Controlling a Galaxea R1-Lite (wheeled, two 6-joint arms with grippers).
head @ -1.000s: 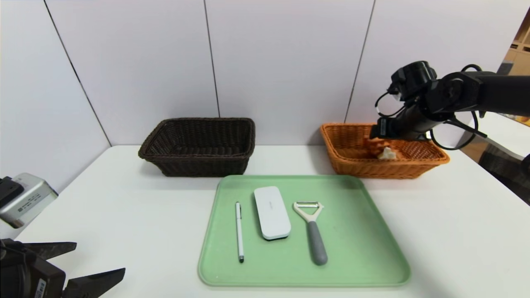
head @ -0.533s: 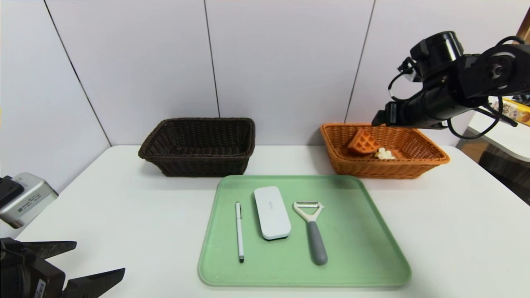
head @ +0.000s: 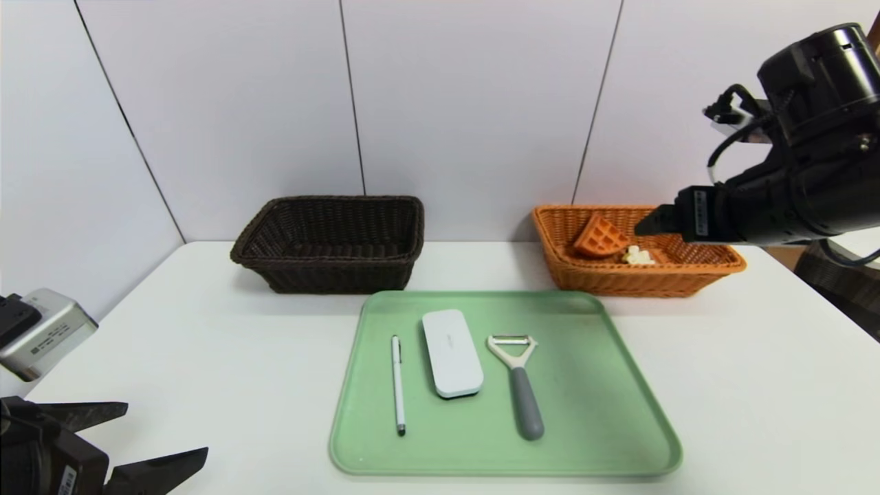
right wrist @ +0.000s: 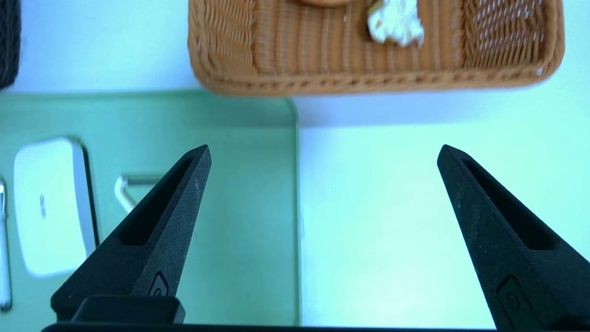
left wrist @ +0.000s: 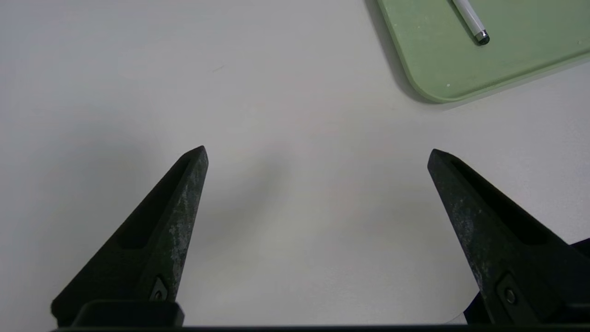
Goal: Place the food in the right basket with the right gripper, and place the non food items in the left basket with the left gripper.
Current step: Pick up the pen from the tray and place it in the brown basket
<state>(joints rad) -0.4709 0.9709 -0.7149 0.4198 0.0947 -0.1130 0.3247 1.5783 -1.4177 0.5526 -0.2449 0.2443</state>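
Fig.: my right tool, spread and empty, upper right by orange basket; left tool spread, lower left. Risk: pen rolls when I go to pinch it.

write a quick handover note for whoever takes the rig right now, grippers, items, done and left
Right gripper: open, empty, raised near the orange basket.
Left gripper: open, empty, parked over bare table at near left.
Done: waffle and a small white food piece lie in the orange basket.
Left: pen, white case and peeler on the green tray go to the empty dark basket, left gripper.
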